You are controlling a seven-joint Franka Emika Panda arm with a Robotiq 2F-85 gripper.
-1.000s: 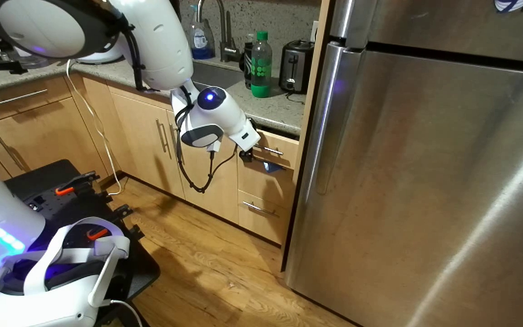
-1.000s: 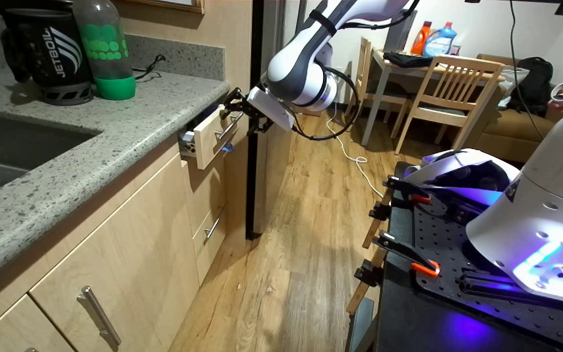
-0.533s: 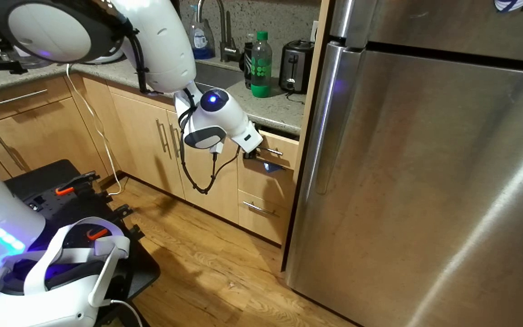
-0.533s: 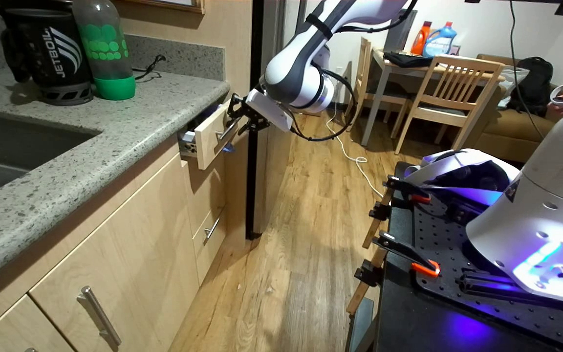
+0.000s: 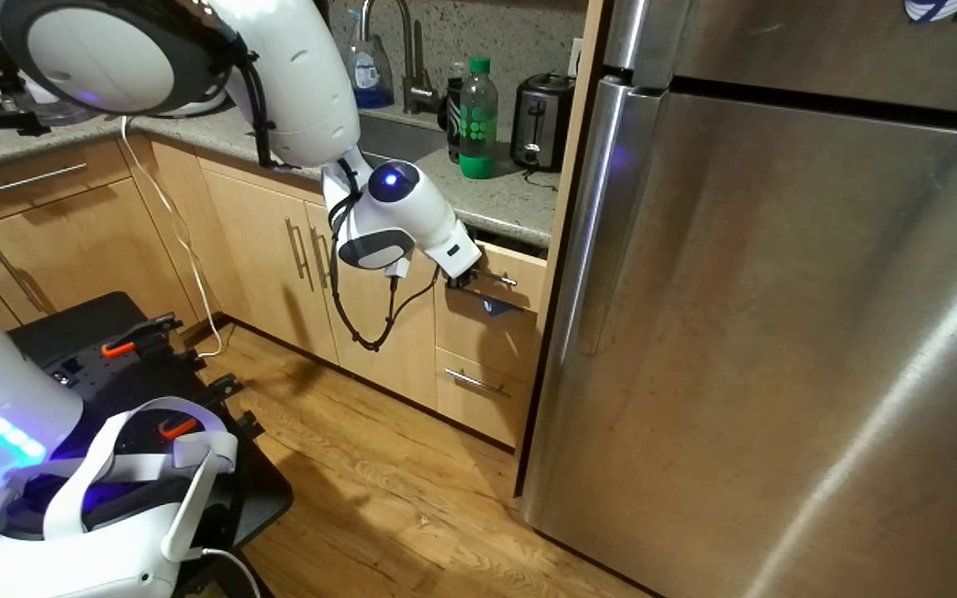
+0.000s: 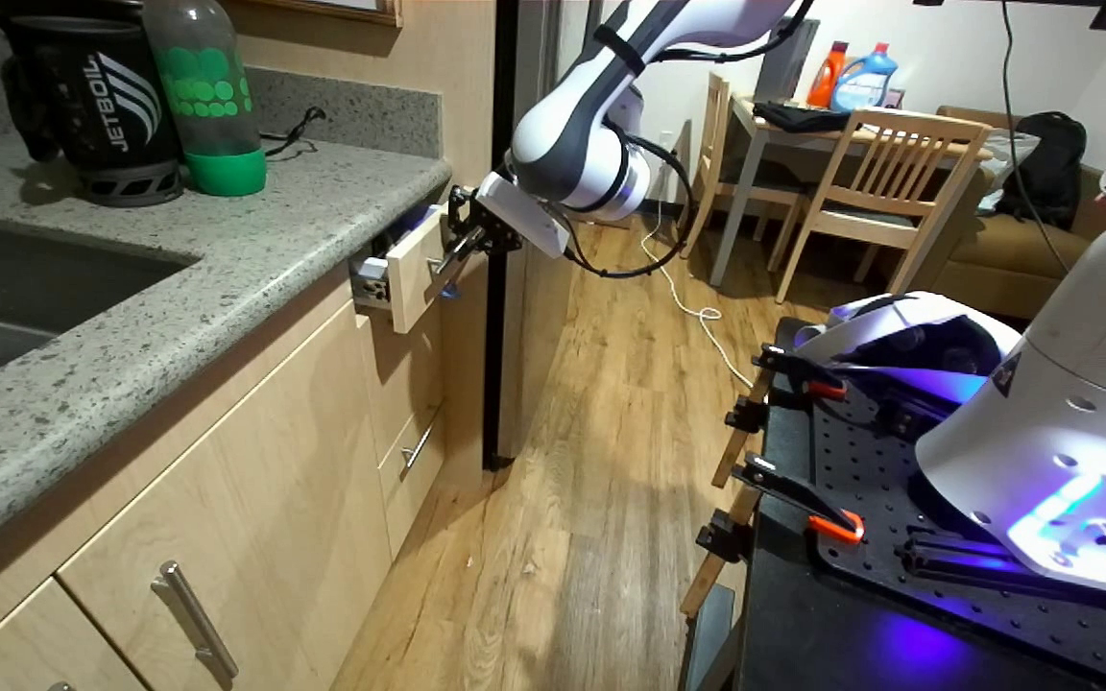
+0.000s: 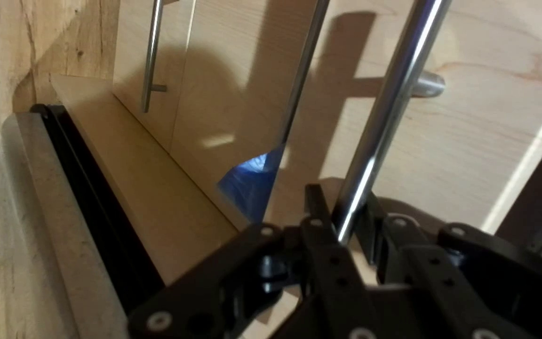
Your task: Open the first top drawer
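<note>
At the counter (image 6: 361,175): JETBOIL mug (image 6: 97,110) beside bottle (image 6: 217,106), toaster (image 5: 543,124), soap (image 5: 368,75), tap (image 5: 409,66), sink (image 6: 44,288); elsewhere: fridge (image 5: 777,291), chairs (image 6: 868,215) by a table (image 6: 753,123) bearing orange jug (image 6: 828,79) and blue jug (image 6: 865,81), backpack (image 6: 1047,165) on sofa (image 6: 1014,257), and white cord (image 6: 707,314) lying on the wood floor (image 6: 553,413).

The bar handle (image 7: 385,117) is filling the room inside the claw (image 7: 344,202). Just beside the drawer (image 6: 413,280), a wood panel (image 6: 465,384) and the fridge (image 5: 761,332) are blocking 1 side. The drawer is standing out past the tabletop (image 6: 342,187), leaving a slot between them. Floor (image 5: 379,473) is lying open between the cabinet doors (image 6: 255,461) and the robot's stand (image 6: 831,624)
</note>
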